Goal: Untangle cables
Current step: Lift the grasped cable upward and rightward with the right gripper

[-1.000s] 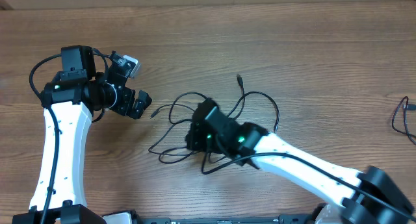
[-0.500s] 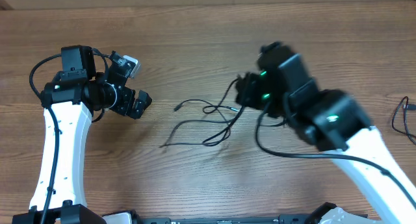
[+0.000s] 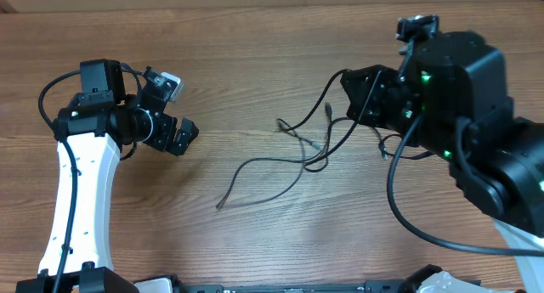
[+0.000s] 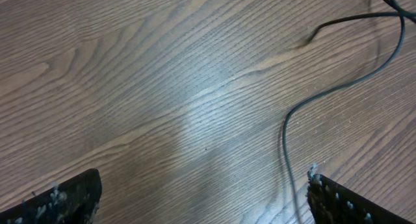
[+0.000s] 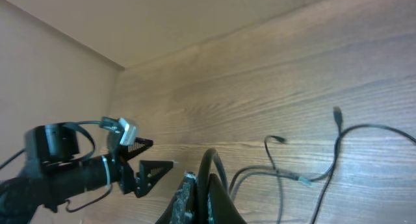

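Several thin black cables [image 3: 255, 161] lie strung out across the middle of the wooden table, loosely crossed, one end trailing to the front left. My right gripper [image 3: 353, 89] is raised high at the right. In the right wrist view it [image 5: 201, 198] is shut on a loop of black cable, and the other strands [image 5: 305, 179] hang down to the table below. My left gripper [image 3: 181, 133] is open and empty, left of the cables. In the left wrist view its fingers [image 4: 201, 198] are spread, with one cable [image 4: 286, 130] running between them on the table.
Another black cable [image 3: 527, 153] lies at the table's far right edge. The left arm [image 5: 97, 172] shows in the right wrist view. A light wall runs along the table's far edge.
My right gripper has risen and moved right with a cable in it, pulling the bunched tangle out into long strands. The left arm has not moved.
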Robot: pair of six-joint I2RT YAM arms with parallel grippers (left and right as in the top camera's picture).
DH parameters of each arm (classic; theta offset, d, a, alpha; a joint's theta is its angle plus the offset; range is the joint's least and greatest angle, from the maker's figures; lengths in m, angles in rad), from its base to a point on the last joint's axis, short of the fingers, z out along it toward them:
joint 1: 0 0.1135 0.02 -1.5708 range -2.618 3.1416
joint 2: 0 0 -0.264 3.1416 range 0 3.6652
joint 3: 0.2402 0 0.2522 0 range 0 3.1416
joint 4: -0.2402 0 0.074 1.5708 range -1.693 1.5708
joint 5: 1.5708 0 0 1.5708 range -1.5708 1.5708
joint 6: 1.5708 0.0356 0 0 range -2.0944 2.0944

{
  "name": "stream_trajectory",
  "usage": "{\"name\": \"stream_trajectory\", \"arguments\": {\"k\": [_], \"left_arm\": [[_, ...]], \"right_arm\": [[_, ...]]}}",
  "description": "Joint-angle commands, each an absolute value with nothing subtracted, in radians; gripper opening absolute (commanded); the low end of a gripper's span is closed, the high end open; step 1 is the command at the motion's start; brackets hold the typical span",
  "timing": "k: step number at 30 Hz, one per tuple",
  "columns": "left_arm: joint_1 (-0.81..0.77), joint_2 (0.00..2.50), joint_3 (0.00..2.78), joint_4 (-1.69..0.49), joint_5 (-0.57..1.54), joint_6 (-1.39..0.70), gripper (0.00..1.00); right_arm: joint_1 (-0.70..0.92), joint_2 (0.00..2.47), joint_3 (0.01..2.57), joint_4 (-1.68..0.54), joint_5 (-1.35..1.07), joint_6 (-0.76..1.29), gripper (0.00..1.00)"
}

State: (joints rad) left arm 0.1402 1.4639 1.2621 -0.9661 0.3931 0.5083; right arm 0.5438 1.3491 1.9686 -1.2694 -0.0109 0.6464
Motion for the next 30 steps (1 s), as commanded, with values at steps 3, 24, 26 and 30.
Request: {"name": "stream_trajectory", "arguments": {"k": [3, 24, 26, 30], "left_arm": [[0.144, 1.468, 1.271, -0.968, 0.411, 0.513, 0.99], [0.144, 1.468, 1.271, -0.968, 0.411, 0.513, 1.00], [0.144, 1.468, 1.271, -0.968, 0.411, 0.513, 0.99], [0.144, 1.468, 1.271, -0.968, 0.411, 0.513, 1.00]], "right_arm": [[0.539, 1.338, 2.032, -1.265, -0.001, 0.623, 0.04], [0.539, 1.344, 2.038, -1.088, -0.065, 0.629, 0.04], [0.539, 1.344, 2.038, -1.013, -0.064, 0.625, 0.04], [0.525, 1.344, 2.038, -0.883, -0.065, 0.596, 0.04]]}}
